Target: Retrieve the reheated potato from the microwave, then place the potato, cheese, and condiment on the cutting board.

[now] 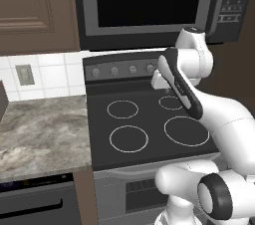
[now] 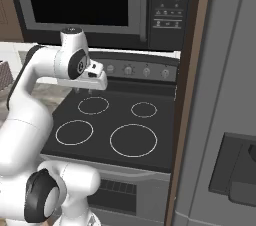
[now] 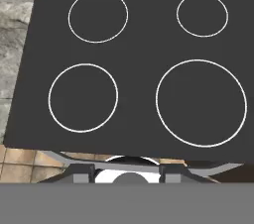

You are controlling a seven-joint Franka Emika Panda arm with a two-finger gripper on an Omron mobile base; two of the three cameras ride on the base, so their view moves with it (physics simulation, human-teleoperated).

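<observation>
Four white ring burners mark the flat black stovetop (image 1: pixel 149 124), two small and two larger, the biggest at the front right; the glass looks smooth and matte, and nothing stands on it. Its rear rises into a grey control strip with a row of round knobs (image 2: pixel 128 70). Above hangs the microwave (image 1: pixel 149 5), a wide box lying with its long axis left to right, its door shut, the dark glass window framed in steel-grey and a button panel (image 2: pixel 170 0) on the right. What lies behind the dark glass cannot be told.

Left of the stove runs a mottled grey-brown stone surface (image 1: pixel 40 134) with a rounded front edge, backed by white square tiles and a grey wall outlet (image 1: pixel 25 74). A brown panelled cabinet (image 1: pixel 30 10) sits above it. To the right of the stove stands a tall grey slab, a fridge (image 2: pixel 225 120) with a recessed dispenser, set close beside the stove with a brown strip between.

The white arm bends up over the middle of the stovetop, hand pointing down at the burners, well clear of the glass. The gripper (image 3: pixel 127 173) shows two small dark tips apart at the bottom of the hand view, with nothing seen between them; whether it is released or clenched I cannot tell. Open room lies all around it above the stove, below the microwave
</observation>
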